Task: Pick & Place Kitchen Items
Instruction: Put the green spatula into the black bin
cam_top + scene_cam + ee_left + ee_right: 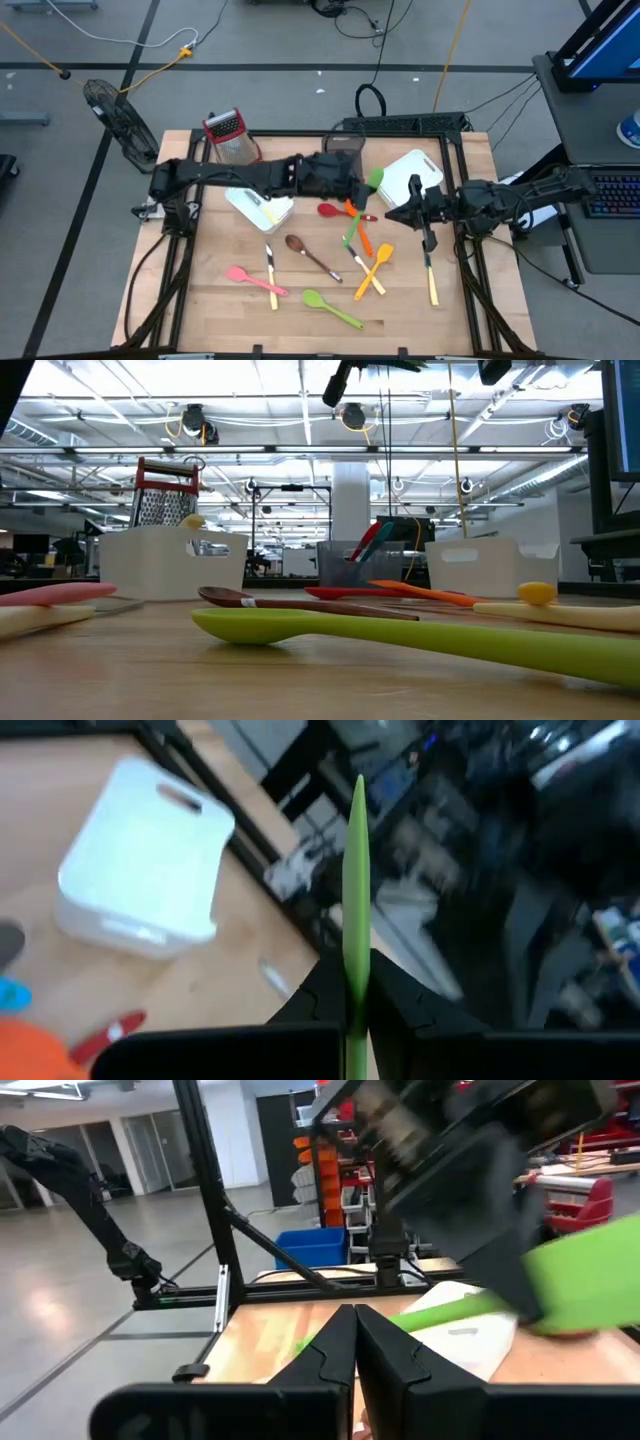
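— Where's the green spatula (pixel 374 179)?
— Pinched edge-on in the left gripper (pixel 357 1020), lifted just beside the white bin (pixel 415 176).
— And the right gripper (pixel 354 1342)?
— Fingers pressed together, empty, by that bin's other side.

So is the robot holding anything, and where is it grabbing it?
Left tool holds a green spatula by its handle; right tool holds nothing.
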